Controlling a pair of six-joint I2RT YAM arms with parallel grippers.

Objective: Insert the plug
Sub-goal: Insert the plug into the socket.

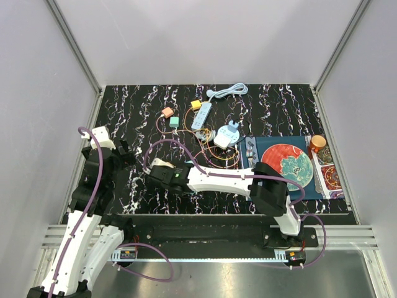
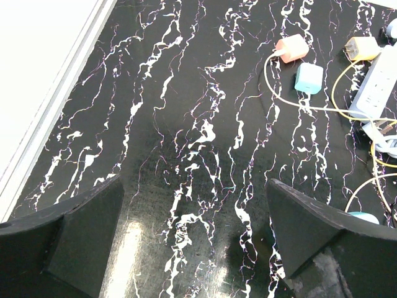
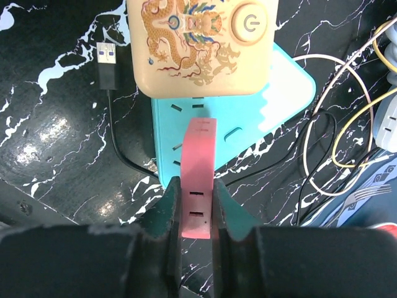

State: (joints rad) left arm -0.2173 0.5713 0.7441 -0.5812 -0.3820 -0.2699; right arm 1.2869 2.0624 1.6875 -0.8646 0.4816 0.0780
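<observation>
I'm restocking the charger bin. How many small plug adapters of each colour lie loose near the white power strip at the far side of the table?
Pink adapter: 1
Teal adapter: 1
Yellow adapter: 1
Total: 3

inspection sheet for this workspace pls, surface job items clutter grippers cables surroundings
surface: black white-veined tabletop, nothing spilled seen
job's things: pink plug held over teal socket block with cream dragon-print top; seating cannot be told
clutter: plate, copper cup, forks, teal charger cube, white power strip
grippers: right gripper shut on pink plug; left gripper open, holding nothing
cables: black USB lead unplugged; yellow wire looped
surroundings: grey enclosure walls
</observation>
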